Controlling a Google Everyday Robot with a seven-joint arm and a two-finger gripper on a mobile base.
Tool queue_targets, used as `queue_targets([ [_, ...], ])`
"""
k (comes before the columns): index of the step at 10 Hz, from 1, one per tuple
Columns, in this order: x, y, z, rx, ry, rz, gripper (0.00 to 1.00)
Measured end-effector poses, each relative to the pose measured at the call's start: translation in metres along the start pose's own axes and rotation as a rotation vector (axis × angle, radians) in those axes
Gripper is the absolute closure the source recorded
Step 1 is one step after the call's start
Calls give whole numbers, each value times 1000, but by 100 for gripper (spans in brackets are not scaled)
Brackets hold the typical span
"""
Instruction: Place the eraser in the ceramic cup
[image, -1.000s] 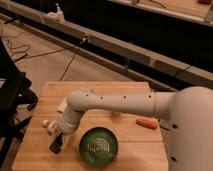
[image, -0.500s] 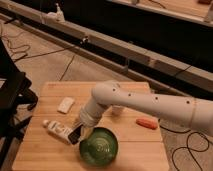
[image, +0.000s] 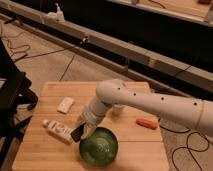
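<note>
One gripper (image: 80, 131) closed on eraser (image: 76, 135), beside green plate (image: 99, 146); ceramic cup (image: 118, 109) behind arm.

A round green plate (image: 99, 147) sits on the wooden table (image: 47, 155) close to its front edge, about midway along. A white rectangular block (image: 65, 104) lies toward the left edge, nearer the back. A white tube-like item (image: 58, 130) lies slantwise toward the front-left corner. An orange oblong piece (image: 147, 123) rests near the right edge.
</note>
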Motion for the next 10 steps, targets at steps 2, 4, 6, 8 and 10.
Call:
queue_targets([
  [2,0,-1,0,1,1,0,100],
  [4,14,-10,-13,32,15,27,100],
  [6,56,-34,-58,113,47,111,100],
  [8,92,-46,-92,160,69,177,100],
  [10,116,-53,-111,188,76,227,100],
])
